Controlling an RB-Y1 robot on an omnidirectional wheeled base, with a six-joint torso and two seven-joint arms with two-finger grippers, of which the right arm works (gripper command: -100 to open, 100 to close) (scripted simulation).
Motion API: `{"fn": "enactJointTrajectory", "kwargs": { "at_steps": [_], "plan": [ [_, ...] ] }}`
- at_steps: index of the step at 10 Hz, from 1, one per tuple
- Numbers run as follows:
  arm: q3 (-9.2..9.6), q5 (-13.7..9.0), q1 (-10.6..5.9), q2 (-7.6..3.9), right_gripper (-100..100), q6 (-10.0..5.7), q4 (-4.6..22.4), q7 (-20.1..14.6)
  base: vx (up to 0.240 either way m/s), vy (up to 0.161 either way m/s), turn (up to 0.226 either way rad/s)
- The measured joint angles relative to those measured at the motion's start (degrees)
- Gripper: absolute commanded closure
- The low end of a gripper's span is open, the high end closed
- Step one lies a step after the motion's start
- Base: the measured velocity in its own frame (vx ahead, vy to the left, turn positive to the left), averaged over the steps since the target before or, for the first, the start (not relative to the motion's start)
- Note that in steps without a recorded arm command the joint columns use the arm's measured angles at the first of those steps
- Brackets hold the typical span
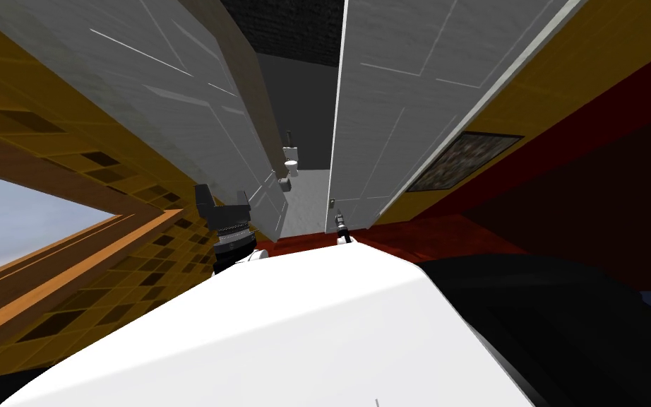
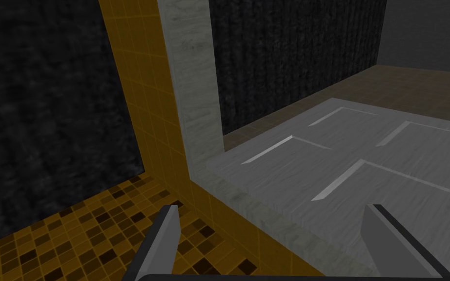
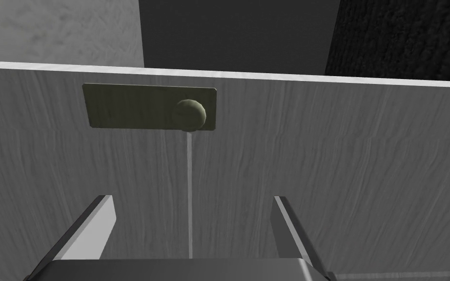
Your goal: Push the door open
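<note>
At doorway, head view: door [image 1: 402, 106] at 1 o'clock, ajar, gap at 12; right gripper [image 1: 341, 222] by its free edge; left gripper [image 1: 225, 203] at 10.
Left wrist: fingers spread, empty.
Right wrist: fingers spread, empty, facing knob [image 3: 190, 114].
Door likely rigid, swings easily; push flat panel beside knob, far from hinges.

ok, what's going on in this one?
The RB-Y1 stands at a grey door that is ajar; the head view shows a toilet through the gap. The right gripper, fingers open, faces the door's panel near its free edge, with the knob ahead of the fingers. I cannot tell whether it is touching. The left gripper, also open, hangs by another grey panelled door next to a yellow tiled wall.
</note>
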Motion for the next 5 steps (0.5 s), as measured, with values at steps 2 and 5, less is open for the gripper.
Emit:
{"fn": "enactJointTrajectory", "kwargs": {
  "at_steps": [2,5],
  "plan": [
    [-0.05,0.0,-0.76,0.21,-100,-0.18,1.57,-0.12,0.048,-0.015,0.013],
    [-0.27,-0.12,-1.67,0.0,-100,-1.06,3.78,-0.04,0.119,-0.019,0.018]
  ]
}}
